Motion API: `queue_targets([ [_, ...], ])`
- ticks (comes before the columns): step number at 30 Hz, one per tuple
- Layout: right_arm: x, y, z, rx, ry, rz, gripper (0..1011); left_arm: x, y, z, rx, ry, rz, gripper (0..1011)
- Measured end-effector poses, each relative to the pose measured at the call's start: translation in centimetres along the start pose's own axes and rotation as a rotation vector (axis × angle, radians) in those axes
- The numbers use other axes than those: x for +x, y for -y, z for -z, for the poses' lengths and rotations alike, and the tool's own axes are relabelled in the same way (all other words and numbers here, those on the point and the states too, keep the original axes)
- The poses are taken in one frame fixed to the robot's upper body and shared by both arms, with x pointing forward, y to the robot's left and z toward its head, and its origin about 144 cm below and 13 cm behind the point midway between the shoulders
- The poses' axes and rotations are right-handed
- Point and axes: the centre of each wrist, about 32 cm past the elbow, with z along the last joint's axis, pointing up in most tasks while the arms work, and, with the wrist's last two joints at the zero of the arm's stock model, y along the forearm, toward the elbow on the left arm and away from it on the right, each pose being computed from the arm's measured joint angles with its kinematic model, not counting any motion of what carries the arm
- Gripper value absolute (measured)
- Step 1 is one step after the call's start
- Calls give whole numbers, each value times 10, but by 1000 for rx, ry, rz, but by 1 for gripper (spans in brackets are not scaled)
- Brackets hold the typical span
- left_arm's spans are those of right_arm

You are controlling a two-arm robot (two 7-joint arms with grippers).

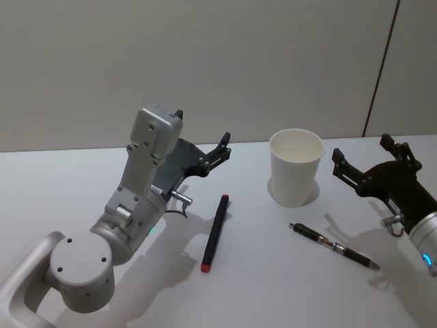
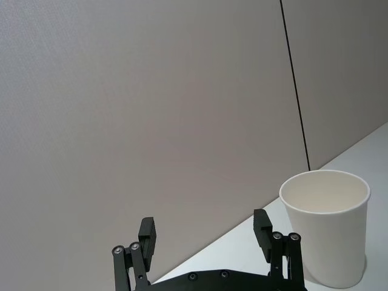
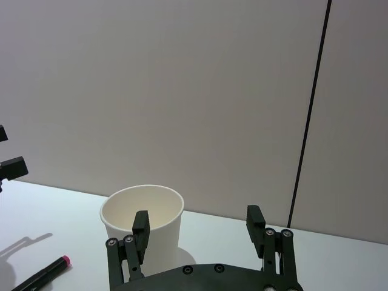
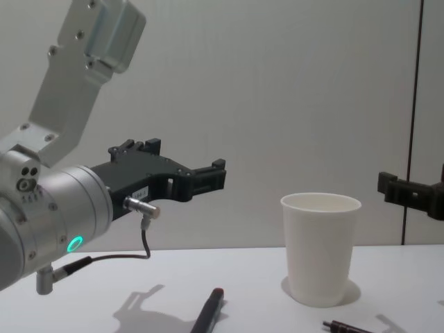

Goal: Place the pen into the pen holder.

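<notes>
The pen holder is a white paper cup [image 1: 295, 167]. It stands straight up on the white table [image 1: 259, 294], toward the far side, a little to the right of the middle. It is open at the top and looks empty inside. From the chest view you see the cup [image 4: 320, 250] from the side, wider at the top than at the bottom.

Two pens lie flat on the table. Neither one touches the cup. A black pen with silver bits [image 1: 333, 245] lies near the cup, on its right and closer to the robot. A black pen with red ends [image 1: 215, 233] lies on the left of the cup, with one red end pointing away from the robot. It sits between the cup and the left arm.

The left gripper [image 1: 202, 128] hangs in the air above the table, to the left of the cup. Its two black fingers [image 2: 147, 230] are spread wide apart and hold nothing.

The right gripper [image 1: 361, 149] hangs in the air to the right of the cup, above the far end of the black pen with silver bits. Its fingers [image 3: 254, 215] are spread wide too, with nothing between them.

Behind the table is a plain grey wall [image 1: 205, 55].
</notes>
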Motion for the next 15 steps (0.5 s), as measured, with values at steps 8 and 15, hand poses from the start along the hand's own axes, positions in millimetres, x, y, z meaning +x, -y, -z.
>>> queue_targets([
  [8, 0, 0, 0, 0, 0, 0, 1001, 0, 0, 0, 0, 0, 0, 1001],
  [15, 0, 0, 0, 0, 0, 0, 1001, 0, 0, 0, 0, 0, 0, 1001],
])
